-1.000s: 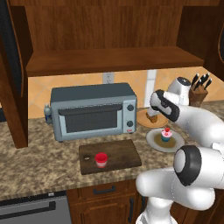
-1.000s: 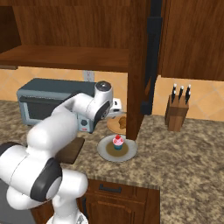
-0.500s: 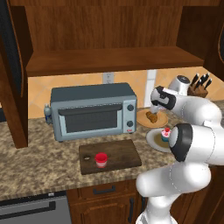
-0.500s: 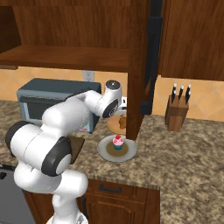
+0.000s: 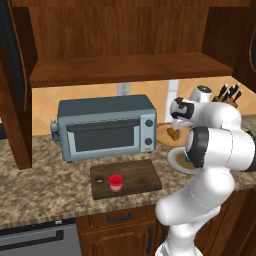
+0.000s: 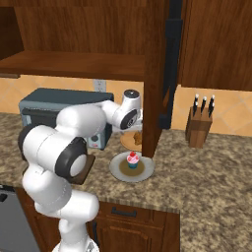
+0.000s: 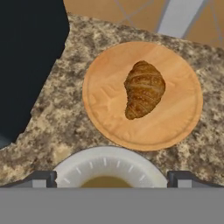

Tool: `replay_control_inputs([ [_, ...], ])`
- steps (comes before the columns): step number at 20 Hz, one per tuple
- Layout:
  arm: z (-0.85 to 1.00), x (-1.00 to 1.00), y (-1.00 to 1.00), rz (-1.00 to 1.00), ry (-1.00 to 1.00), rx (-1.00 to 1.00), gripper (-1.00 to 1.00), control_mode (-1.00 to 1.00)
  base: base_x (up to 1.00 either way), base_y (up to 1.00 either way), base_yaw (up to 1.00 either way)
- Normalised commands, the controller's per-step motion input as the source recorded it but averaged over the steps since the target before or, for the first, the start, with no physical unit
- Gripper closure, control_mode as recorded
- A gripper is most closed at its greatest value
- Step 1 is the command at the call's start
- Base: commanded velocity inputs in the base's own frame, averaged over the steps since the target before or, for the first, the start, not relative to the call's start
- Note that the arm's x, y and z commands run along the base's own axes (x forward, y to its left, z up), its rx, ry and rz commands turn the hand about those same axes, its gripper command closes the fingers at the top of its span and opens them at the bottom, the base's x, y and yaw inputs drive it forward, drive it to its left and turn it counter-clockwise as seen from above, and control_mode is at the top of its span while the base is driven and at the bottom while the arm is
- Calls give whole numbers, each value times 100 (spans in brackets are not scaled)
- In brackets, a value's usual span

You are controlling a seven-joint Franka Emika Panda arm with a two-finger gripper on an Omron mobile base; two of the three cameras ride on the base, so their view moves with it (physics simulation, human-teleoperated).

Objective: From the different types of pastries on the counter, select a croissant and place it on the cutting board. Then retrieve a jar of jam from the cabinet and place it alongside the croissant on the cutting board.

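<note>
Gripper: the gripper (image 5: 176,121) hangs over the back of the counter (image 5: 45,180), right of the toaster oven (image 5: 106,126); jaws spread as wide as they go, nothing between them.
Just changed: over the last second the hand has shifted only a little, staying near the wooden plate; the jaws were already wide and have stayed so.
Croissant: the croissant (image 7: 143,89) lies alone on a round wooden plate (image 7: 105,98), directly below the hand camera and a little past the fingertips; not yet touched.
Cupcake: the pink-frosted cupcake (image 6: 132,159) sits on a white plate (image 6: 118,170) nearer the counter's front edge, just in front of the wooden plate.
Jam jar: the red jar of jam (image 5: 115,182) already stands on the cutting board (image 5: 142,175), near its front edge.
Cabinet: the wall cabinet (image 5: 130,35) stands open, its plank shelf bare where visible.
Meaning for the task: judging by the layout, the jam half looks done and the hand is still short of the right pastry; what remains is a move further back and right, a descent, a close across the croissant's narrow body, and a carry left to the board beside the jar.
</note>
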Motion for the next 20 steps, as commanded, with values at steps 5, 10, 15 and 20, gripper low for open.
replay_control_inputs([
  [5, -11, 9, 0, 0, 3, 0, -100, -100, 0, 0, 0],
  [10, -7, 35, -2, 0, 1, 0, -100, -100, 0, 0, 0],
  [15, -4, 25, -9, 0, 1, 1, -100, -100, 0, 0, 0],
  [20, -6, 44, -11, 0, 3, 0, -100, -100, 0, 0, 0],
])
